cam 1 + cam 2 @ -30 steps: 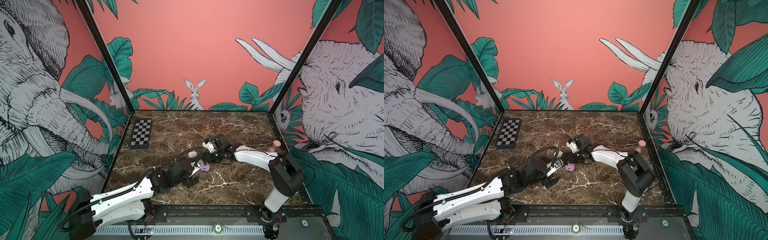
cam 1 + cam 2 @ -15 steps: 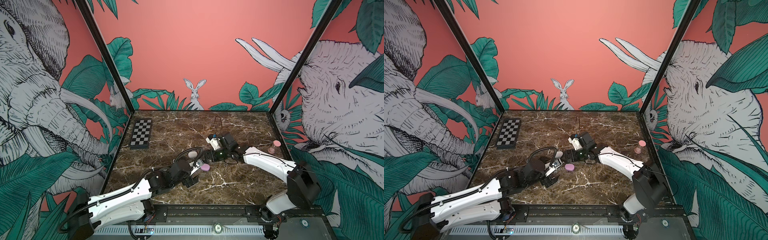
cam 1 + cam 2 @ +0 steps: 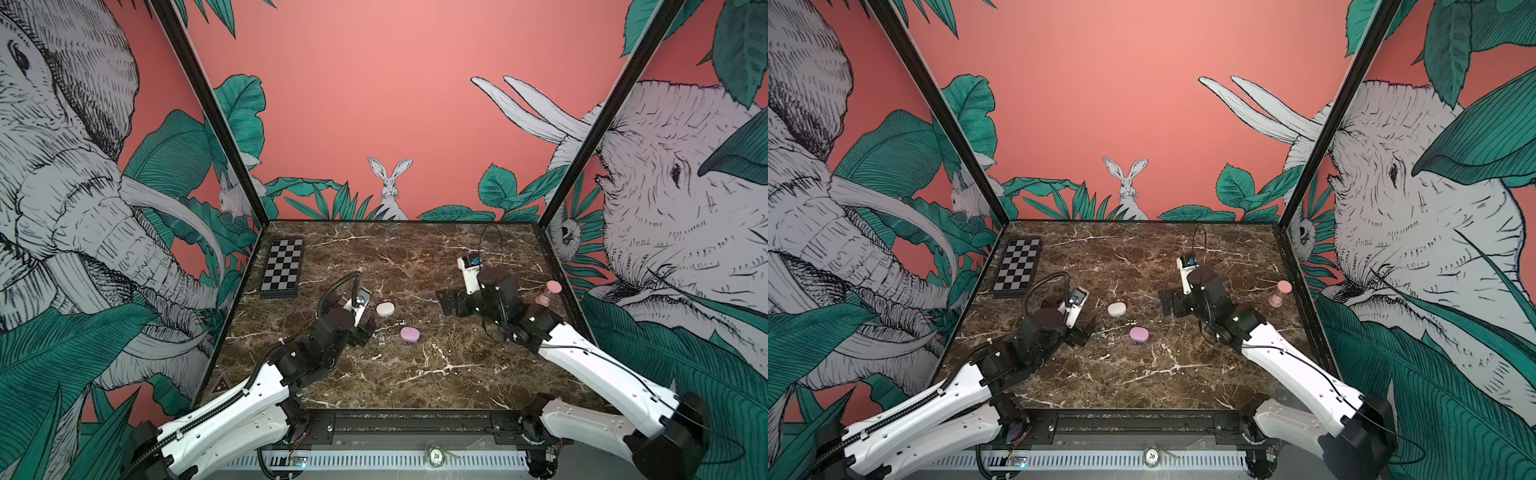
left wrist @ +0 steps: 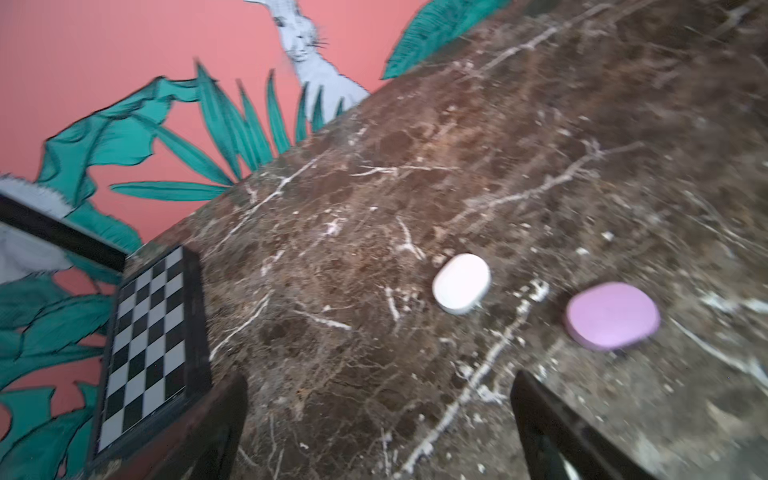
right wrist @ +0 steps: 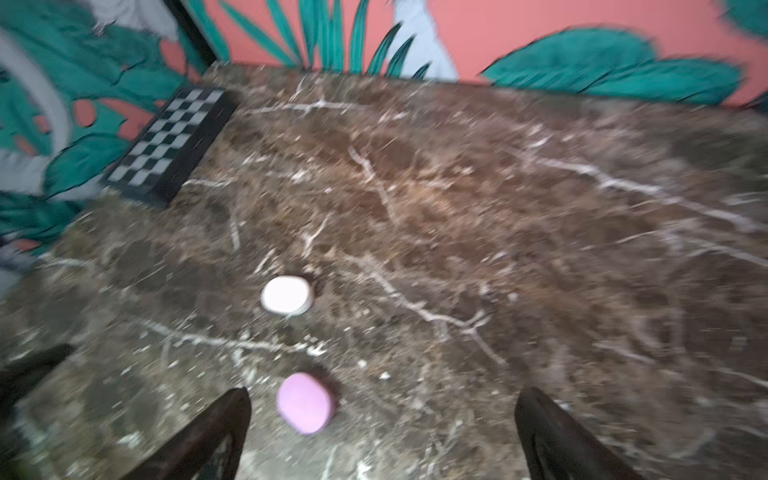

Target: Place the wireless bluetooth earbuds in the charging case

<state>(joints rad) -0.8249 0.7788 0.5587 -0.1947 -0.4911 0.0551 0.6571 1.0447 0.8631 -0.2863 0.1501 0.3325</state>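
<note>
Two oval charging cases lie shut on the marble table: a white charging case (image 3: 385, 309) (image 3: 1116, 309) (image 4: 461, 283) (image 5: 286, 295) and, nearer the front, a lilac charging case (image 3: 409, 334) (image 3: 1138, 335) (image 4: 612, 316) (image 5: 305, 402). The earbuds are hidden; none shows in any view. My left gripper (image 3: 365, 330) (image 3: 1081, 330) (image 4: 378, 380) stands open just left of the cases, with bare marble between its fingers. My right gripper (image 3: 446, 301) (image 3: 1169, 301) (image 5: 382, 395) is open to the right of them, apart from both.
A small chessboard (image 3: 282, 270) (image 3: 1017, 268) lies at the back left by the wall. A pink hourglass (image 3: 547, 293) (image 3: 1279, 293) stands near the right wall, behind my right arm. Bare marble stretches in front of the cases.
My right arm has drawn back to the right, away from the cases. My left gripper has pulled a little to the left of the lilac case. Both cases stay where they were.
</note>
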